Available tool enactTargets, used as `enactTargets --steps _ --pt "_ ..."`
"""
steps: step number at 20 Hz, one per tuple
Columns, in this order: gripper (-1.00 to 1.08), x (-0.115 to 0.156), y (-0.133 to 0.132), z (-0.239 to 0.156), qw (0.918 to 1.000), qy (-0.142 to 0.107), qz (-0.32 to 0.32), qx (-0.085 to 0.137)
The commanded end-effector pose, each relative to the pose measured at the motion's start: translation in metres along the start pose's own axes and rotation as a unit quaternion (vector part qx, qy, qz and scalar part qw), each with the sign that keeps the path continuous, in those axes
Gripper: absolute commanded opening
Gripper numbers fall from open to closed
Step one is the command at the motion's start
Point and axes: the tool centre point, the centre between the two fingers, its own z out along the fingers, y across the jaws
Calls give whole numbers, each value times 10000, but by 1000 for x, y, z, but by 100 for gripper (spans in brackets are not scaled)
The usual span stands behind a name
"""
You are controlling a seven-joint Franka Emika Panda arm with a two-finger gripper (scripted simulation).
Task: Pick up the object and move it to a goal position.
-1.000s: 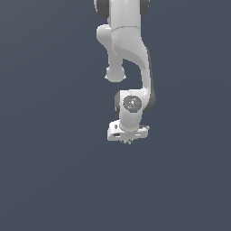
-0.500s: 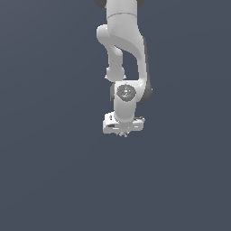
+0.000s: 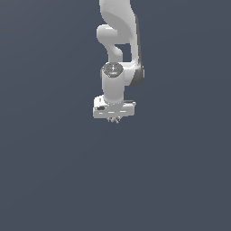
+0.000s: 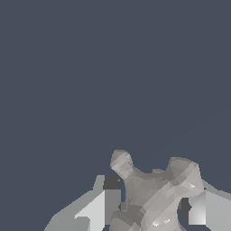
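pale grey-beige and jagged, the object [image 4: 155, 196] sits clamped between the two fingers [image 4: 97, 210] of the gripper [image 3: 114, 120], its knobbly lobes poking out past the fingertips. in the exterior view it shows only as a tiny speck just under the white hand. the carry looks under way; no goal marker is visible. the arm should travel smoothly and keep the jaws pressed, since so small and irregular a piece could twist loose.

1. I see flat, even, rather dim light on a plain slate background; no cast shadows.
2. The arm [image 3: 118, 54] looks bright, shaded darker on the exterior view's right.
3. The object [image 4: 153, 196] shows small white glints and coarse, faceted rendering up close.
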Motion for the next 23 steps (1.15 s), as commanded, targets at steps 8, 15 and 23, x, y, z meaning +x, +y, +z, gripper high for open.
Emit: enactTargets --steps 8,15,23 --pt "-100 -54 38 -54 10000 2 0 8" --pt "-100 -77 56 -80 10000 2 0 8" --pt "-100 -85 64 -90 10000 1 -1 2"
